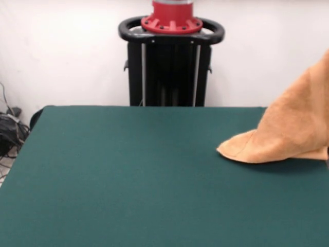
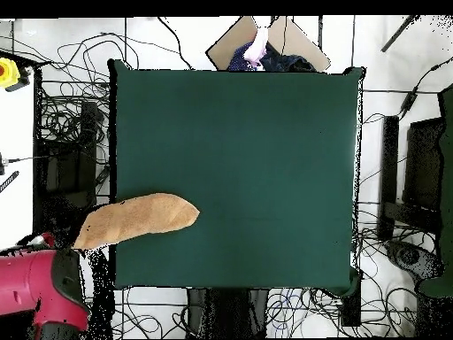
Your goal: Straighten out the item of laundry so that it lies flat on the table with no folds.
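The peach towel lies bunched at the right side of the green table. Its rounded folded end rests on the felt, and the rest rises steeply up and out past the picture's right edge. In the overhead view the towel is a long narrow shape at the table's left edge, and its tapered end hangs past that edge towards the red arm. The gripper itself is out of the front view, but it holds the raised end beside the red arm.
The black pedestal with its red top stands behind the table's far edge. Cables lie on the floor all round the table. A cardboard box sits beyond the table edge opposite the robot.
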{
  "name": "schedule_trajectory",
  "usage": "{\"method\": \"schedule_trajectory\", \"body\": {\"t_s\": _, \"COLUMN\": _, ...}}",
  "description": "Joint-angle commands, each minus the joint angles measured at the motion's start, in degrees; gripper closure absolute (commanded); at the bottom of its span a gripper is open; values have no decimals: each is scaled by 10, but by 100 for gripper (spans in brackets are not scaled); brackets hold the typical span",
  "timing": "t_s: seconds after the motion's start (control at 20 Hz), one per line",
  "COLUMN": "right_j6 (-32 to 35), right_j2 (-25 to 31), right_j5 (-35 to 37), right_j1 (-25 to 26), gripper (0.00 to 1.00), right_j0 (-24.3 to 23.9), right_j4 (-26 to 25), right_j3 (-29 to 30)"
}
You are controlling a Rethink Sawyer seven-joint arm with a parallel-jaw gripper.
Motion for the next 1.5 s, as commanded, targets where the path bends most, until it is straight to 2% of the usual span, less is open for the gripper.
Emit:
{"method": "schedule_trajectory", "body": {"t_s": 0.05, "right_j6": 228, "right_j2": -8, "right_j5": 100, "right_j1": 26, "gripper": 100, "right_j0": 16, "right_j4": 35, "right_j3": -51}}
{"method": "schedule_trajectory", "body": {"t_s": 1.5, "right_j6": 392, "right_j2": 3, "right_j5": 249, "right_j1": 28, "gripper": 100, "right_j0": 51, "right_j4": 70, "right_j3": -179}}
